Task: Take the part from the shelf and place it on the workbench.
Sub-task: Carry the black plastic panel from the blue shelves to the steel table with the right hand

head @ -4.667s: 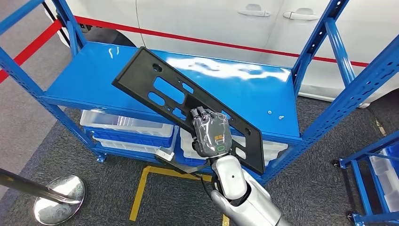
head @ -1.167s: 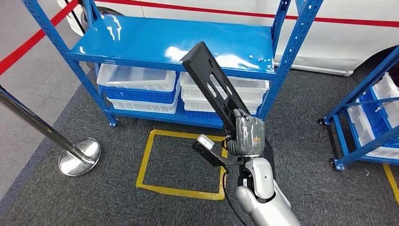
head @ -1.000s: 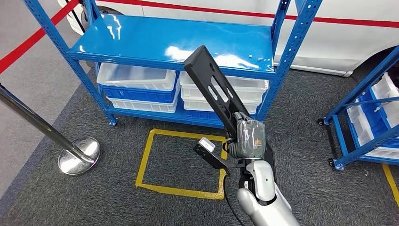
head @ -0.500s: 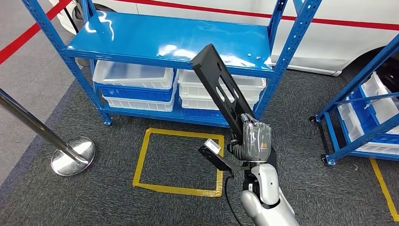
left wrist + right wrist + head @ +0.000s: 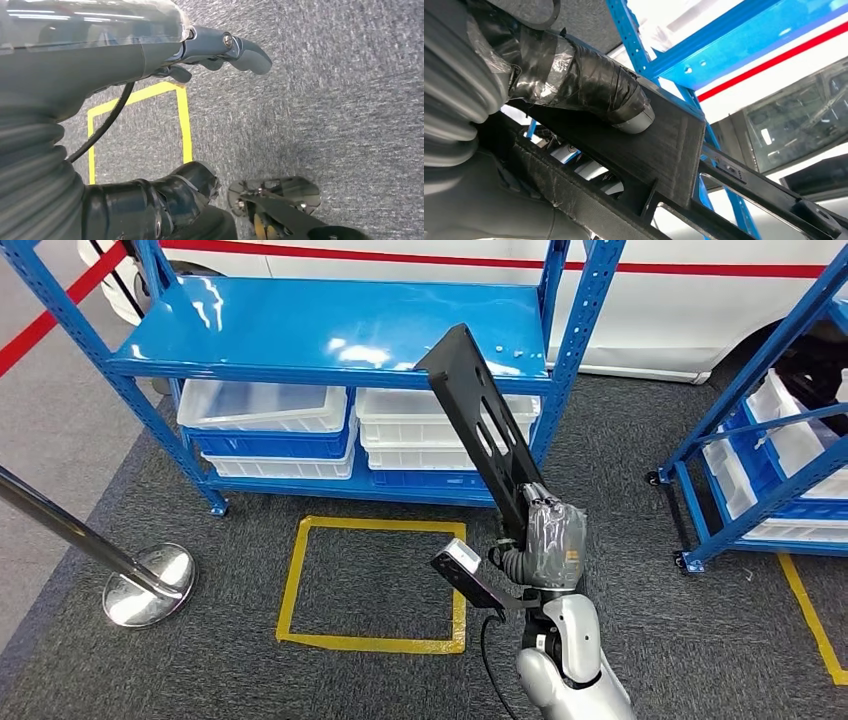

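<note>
The part (image 5: 478, 426) is a long black plastic panel with slots. My right hand (image 5: 548, 542) grips it near its middle and holds it up, tilted, in front of the blue shelf (image 5: 330, 325). The panel's top end stands level with the shelf's front edge and touches nothing. In the right wrist view the taped thumb (image 5: 589, 86) presses on the panel (image 5: 664, 150). My left hand (image 5: 150, 60) hangs over the grey carpet with its fingers apart and nothing in it.
White and blue bins (image 5: 270, 412) sit under the shelf board. A yellow tape square (image 5: 370, 585) marks the carpet in front. A steel post on a round base (image 5: 148, 585) stands at the left. A second blue rack (image 5: 760, 440) stands right, a white car (image 5: 700, 300) behind.
The part has come off the shelf board and now stands tilted in my right hand. The camera has backed away and turned, so the shelf has slid left in the picture.
</note>
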`<act>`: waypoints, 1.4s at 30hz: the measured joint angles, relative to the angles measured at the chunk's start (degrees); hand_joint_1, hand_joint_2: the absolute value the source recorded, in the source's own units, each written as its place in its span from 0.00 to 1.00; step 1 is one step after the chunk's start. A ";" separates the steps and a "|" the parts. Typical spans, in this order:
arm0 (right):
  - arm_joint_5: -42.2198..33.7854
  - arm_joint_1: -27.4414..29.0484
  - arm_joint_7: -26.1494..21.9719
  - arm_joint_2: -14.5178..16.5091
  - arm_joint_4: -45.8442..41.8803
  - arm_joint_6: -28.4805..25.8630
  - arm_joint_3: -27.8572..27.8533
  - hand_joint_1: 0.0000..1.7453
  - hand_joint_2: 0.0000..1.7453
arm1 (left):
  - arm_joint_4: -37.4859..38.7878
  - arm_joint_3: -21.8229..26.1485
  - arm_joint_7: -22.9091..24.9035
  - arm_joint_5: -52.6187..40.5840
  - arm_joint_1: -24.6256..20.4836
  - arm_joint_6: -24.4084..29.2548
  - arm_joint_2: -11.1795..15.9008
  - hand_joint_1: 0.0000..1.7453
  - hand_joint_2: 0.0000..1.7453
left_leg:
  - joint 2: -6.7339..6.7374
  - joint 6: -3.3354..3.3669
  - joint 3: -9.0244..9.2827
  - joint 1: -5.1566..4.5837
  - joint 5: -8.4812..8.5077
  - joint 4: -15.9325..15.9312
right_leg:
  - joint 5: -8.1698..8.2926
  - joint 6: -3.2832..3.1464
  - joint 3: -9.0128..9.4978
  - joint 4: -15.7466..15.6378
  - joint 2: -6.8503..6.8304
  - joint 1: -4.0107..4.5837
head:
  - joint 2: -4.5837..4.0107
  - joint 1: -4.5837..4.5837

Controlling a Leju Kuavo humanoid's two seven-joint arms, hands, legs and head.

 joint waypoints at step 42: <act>-14.35 15.06 -22.37 5.07 -14.04 -5.46 -14.17 1.00 1.00 | 0.00 0.91 -0.97 1.01 0.62 0.88 0.22 0.00 1.00 | -0.33 2.21 7.20 0.48 3.95 -13.91 | -5.45 2.90 -7.42 12.25 -0.18 -0.24 | 0.00 0.70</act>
